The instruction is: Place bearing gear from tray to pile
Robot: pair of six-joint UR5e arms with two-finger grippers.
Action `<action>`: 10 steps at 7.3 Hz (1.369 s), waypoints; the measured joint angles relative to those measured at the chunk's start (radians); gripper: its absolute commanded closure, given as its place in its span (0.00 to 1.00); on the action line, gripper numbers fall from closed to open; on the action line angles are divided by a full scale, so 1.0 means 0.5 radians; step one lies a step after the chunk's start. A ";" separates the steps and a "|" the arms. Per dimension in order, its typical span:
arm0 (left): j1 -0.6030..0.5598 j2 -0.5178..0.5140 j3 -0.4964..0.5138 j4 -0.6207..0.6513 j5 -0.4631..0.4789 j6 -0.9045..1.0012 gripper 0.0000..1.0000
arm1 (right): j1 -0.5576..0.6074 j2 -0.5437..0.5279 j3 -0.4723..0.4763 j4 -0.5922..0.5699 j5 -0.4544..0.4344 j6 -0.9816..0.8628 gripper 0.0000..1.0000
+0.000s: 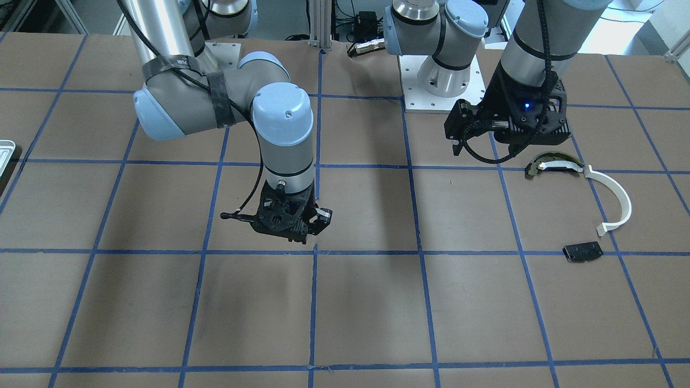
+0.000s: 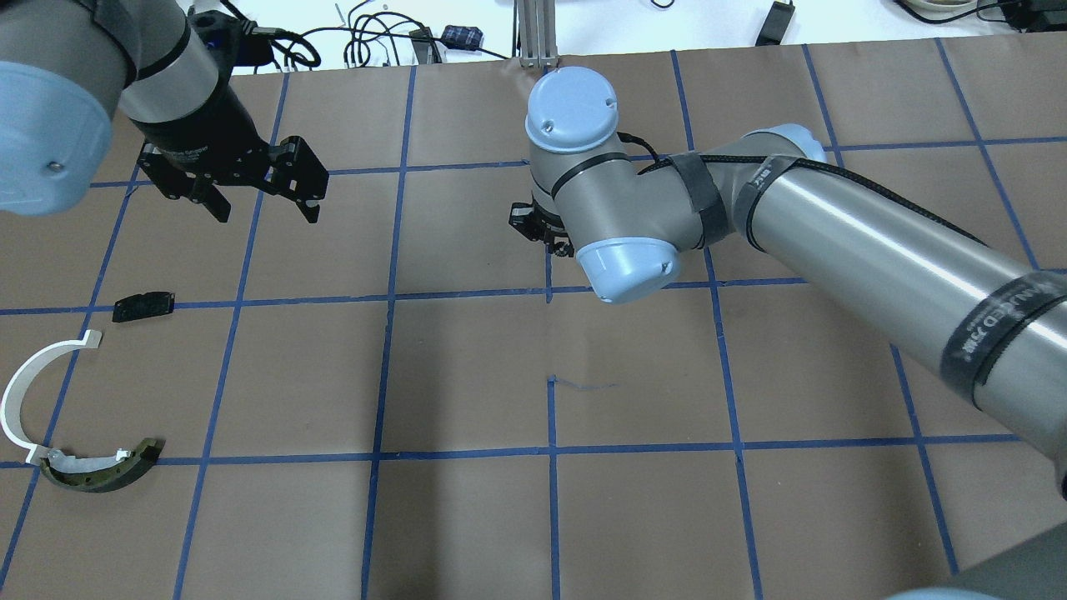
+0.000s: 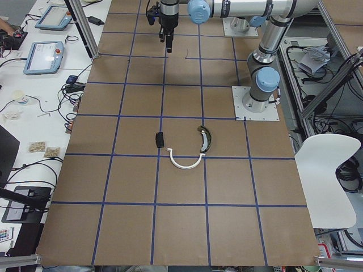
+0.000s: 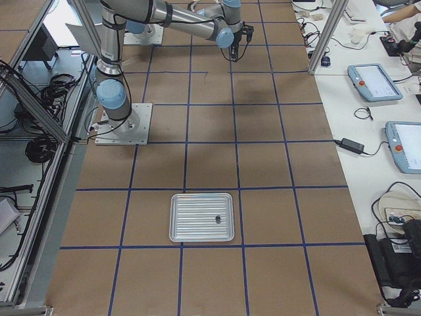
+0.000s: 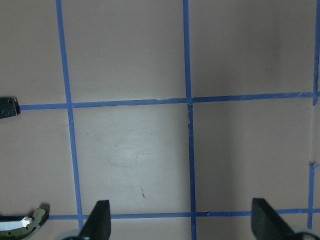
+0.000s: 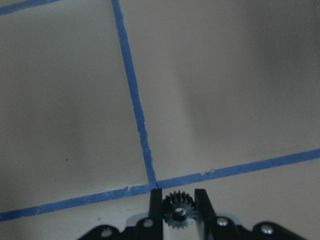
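Note:
My right gripper point(image 6: 178, 200) is shut on a small dark toothed bearing gear point(image 6: 178, 213) and holds it above the table's middle; it also shows in the front view point(image 1: 315, 226). The tray point(image 4: 191, 217), pale and ribbed, lies far off at the right end, and its corner shows in the front view point(image 1: 5, 153). The pile lies at the left end: a white arc strip point(image 2: 17, 400), a dark curved piece point(image 2: 104, 471) and a small black plate point(image 2: 143, 306). My left gripper point(image 2: 262, 204) is open and empty, hovering to the right of the pile.
One small dark part point(image 4: 218, 218) lies on the tray. Brown paper with a blue tape grid point(image 2: 550, 367) covers the table. The arm bases point(image 1: 439, 81) stand at the robot's edge. Screens and cables lie on the side bench point(image 4: 371, 82).

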 measured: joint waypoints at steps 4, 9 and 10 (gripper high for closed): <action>-0.004 -0.126 -0.103 0.083 -0.142 -0.097 0.00 | -0.043 0.004 -0.019 -0.022 0.014 -0.193 0.12; -0.131 -0.314 -0.121 0.290 -0.171 -0.186 0.00 | -0.764 -0.553 -0.121 0.811 0.019 -1.462 0.10; -0.223 -0.374 -0.122 0.370 -0.172 -0.291 0.00 | -0.972 -0.621 -0.170 0.969 0.015 -1.825 0.10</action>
